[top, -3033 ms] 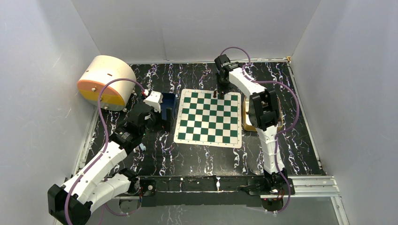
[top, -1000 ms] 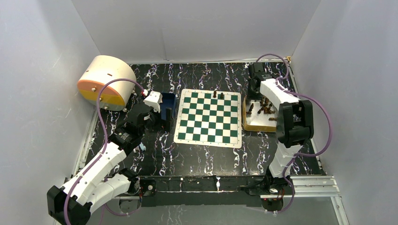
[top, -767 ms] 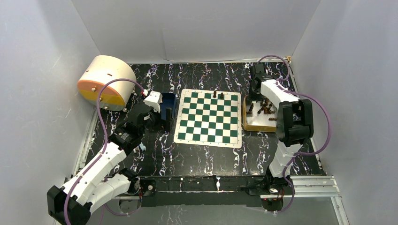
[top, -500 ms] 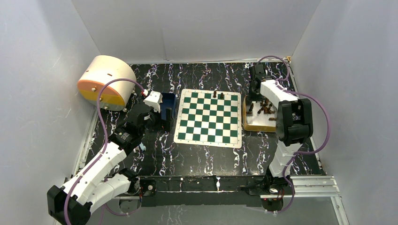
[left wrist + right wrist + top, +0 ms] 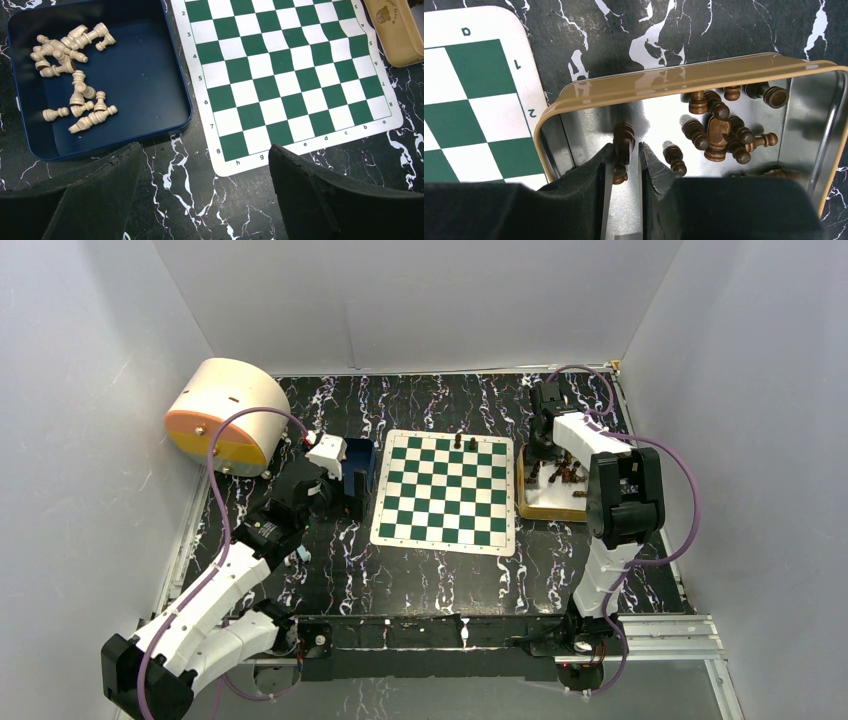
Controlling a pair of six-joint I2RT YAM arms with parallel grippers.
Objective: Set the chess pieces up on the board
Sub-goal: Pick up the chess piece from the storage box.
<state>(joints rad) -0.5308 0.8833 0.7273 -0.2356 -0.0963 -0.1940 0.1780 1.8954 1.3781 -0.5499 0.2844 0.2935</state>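
Where dark pieces (image 5: 716, 132) lie in the tin (image 5: 684, 75), pinches one piece (image 5: 624, 142) with right gripper (image 5: 625, 152); holds left gripper (image 5: 204, 152) wide apart near tray (image 5: 140, 75) and board (image 5: 295, 75).

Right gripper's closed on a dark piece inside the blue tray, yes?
Wrong container. The right gripper is closed on a dark piece inside the gold tin, not a blue one; the right wrist view shows it.
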